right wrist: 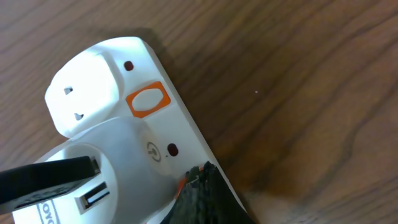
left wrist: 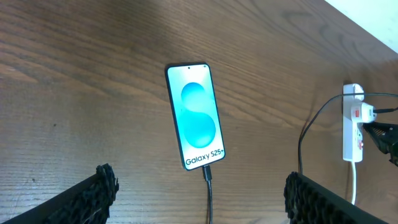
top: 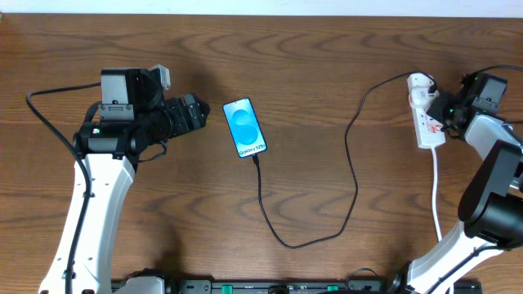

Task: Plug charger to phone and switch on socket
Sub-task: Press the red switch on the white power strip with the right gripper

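A dark brown wooden table [top: 327,49] is filling nearly the whole overhead view, its wavy grain running left to right across the frame; along the very top edge a narrow pale strip [top: 261,5] is showing beyond the wood. In the left wrist view the same table is stretching toward the upper right, where a whitish surface [left wrist: 379,12] is cutting off the corner; soft, even light is lying on the wood, leaving a faint sheen through the upper middle of that frame.
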Robot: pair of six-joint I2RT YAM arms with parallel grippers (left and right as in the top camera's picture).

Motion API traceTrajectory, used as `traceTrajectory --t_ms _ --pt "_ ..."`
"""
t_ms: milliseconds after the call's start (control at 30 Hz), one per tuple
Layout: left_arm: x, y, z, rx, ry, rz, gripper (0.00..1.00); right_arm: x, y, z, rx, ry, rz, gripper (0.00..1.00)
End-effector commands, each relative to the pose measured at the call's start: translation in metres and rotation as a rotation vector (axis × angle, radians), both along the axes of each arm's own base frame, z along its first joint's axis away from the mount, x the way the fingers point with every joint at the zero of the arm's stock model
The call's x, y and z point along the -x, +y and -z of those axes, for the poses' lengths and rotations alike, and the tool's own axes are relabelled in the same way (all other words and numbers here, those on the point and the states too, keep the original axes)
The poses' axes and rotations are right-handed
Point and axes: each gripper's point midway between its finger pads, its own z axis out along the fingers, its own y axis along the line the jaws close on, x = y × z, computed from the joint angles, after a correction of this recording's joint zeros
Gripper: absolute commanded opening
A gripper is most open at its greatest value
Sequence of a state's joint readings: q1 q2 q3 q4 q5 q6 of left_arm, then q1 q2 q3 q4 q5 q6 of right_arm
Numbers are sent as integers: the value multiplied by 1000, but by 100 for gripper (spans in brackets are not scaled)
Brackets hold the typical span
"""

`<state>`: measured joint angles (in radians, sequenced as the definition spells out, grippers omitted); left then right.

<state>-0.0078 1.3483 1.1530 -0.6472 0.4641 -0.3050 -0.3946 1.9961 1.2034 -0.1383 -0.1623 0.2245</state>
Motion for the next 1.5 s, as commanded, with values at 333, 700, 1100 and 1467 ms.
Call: traceTrajectory --t_ms 333,700,1100,1467 --pt "-3 5 -4 -39 -24 -2 88 -2 30 13 -132 11 -86 1" --pt "-3 5 -4 -38 -24 -2 88 9 53 22 -159 86 -118 1" --pt "-2 5 -3 -38 -22 -1 88 13 74 27 -167 127 -166 1" --pt "1 5 -1 -38 -5 -1 88 10 83 6 -167 75 -257 1"
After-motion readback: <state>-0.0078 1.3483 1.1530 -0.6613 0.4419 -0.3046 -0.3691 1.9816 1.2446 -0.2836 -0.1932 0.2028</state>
